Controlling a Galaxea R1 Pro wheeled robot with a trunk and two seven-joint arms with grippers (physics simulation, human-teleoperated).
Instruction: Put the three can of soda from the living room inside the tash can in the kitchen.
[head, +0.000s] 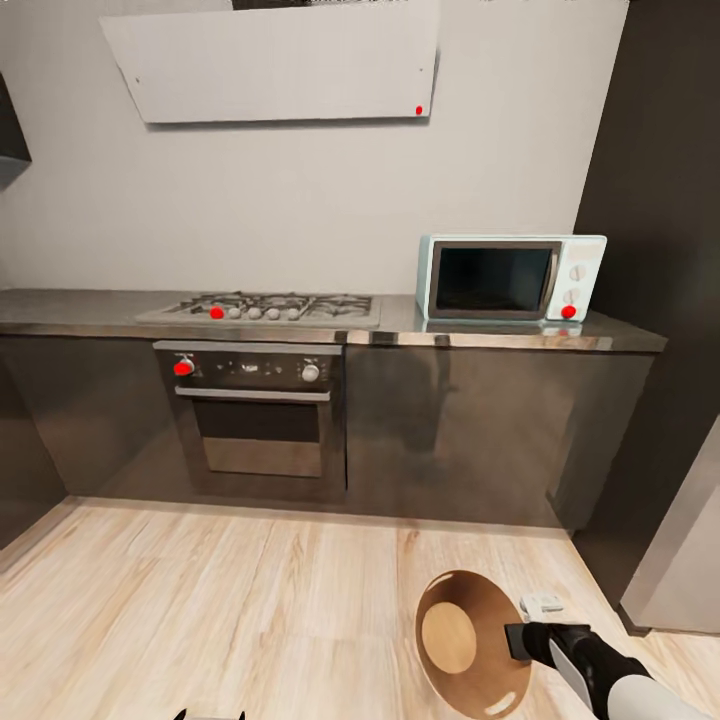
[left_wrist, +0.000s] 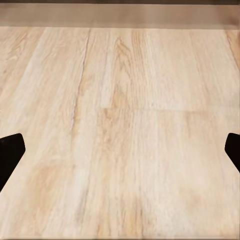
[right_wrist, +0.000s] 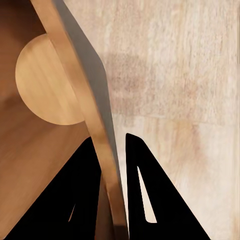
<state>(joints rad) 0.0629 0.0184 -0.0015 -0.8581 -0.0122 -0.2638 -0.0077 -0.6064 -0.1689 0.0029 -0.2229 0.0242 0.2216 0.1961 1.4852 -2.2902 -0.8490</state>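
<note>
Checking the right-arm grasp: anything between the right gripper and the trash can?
Nothing visible. The right gripper is already at the trash can, one finger outside and one inside its rim. The can's inside looks empty.

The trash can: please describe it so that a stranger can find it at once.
Below the dark kitchen counter with the pale blue microwave, look at the light wood floor in front. The trash can is there, its rim held in the right gripper's jaws. Its tan-brown inside is bare.

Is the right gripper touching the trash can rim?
Touching. In the right wrist view the right gripper has one finger inside and one outside the trash can wall, jaws pressed against it.
</note>
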